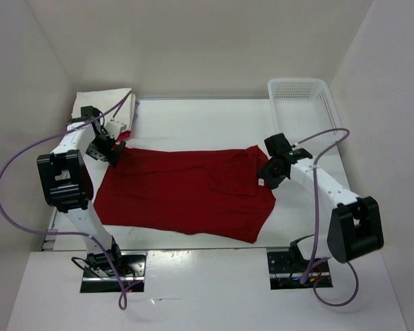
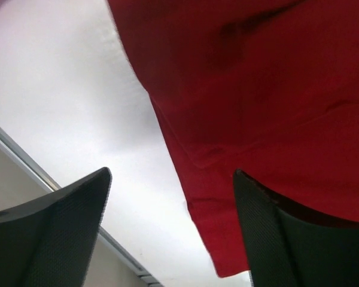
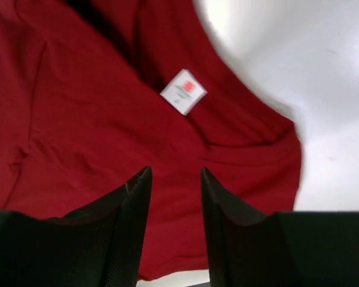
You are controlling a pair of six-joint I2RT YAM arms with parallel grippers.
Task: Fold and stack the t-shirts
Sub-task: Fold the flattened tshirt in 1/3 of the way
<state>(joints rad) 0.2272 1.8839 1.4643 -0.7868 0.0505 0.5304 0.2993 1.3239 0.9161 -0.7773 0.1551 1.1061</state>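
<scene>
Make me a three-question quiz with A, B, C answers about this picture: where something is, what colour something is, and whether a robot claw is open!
1. Where is the basket?
A. far right corner of the table
B. near left corner
C. the middle

2. What colour is the spread-out shirt?
A. blue
B. dark red
C. green

3. The left gripper is:
A. wide open
B. shut tight
C. out of sight

Answers:
1 A, it sits at the far right corner.
2 B, the cloth is dark red.
3 A, its jaws stand far apart.
</scene>
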